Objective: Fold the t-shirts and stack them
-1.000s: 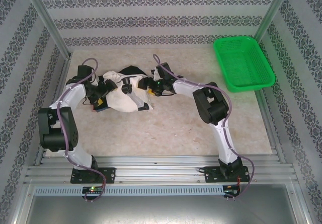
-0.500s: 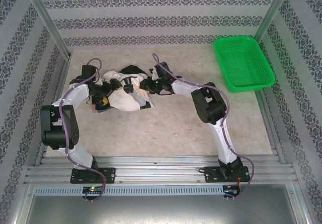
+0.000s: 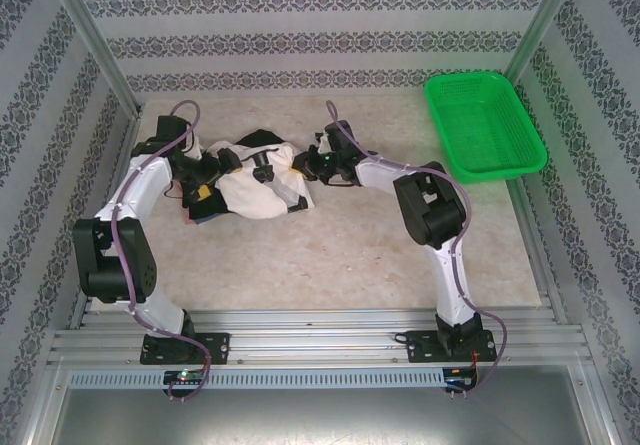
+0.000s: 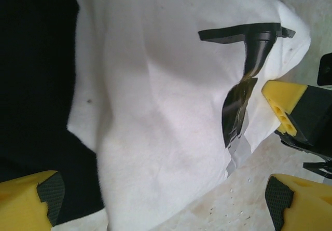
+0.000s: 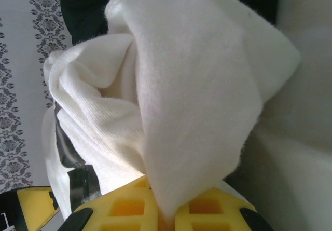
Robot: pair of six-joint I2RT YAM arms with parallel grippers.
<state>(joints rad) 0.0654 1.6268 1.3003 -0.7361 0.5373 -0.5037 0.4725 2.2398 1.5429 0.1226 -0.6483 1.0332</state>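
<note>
While the cream t-shirt [image 3: 255, 193] lies bunched together with the black t-shirt [image 3: 262, 141] toward the far side of the worktop [image 3: 350, 255], the step in hand looks like pulling the two apart. The right claw [image 5: 163, 215] pinches a fold of cream cloth; the left claw [image 4: 163, 205] hovers spread wide over the heap. Next, probably, the right lifts that fold clear and the left takes a second edge.

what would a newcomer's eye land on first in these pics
The crumpled cream t-shirt lies heaped toward the far left of the table between both arms, with the black t-shirt peeking out beside it. The right gripper pinches a fold of the cream cloth. The bright green basket sits at the far right corner.
</note>
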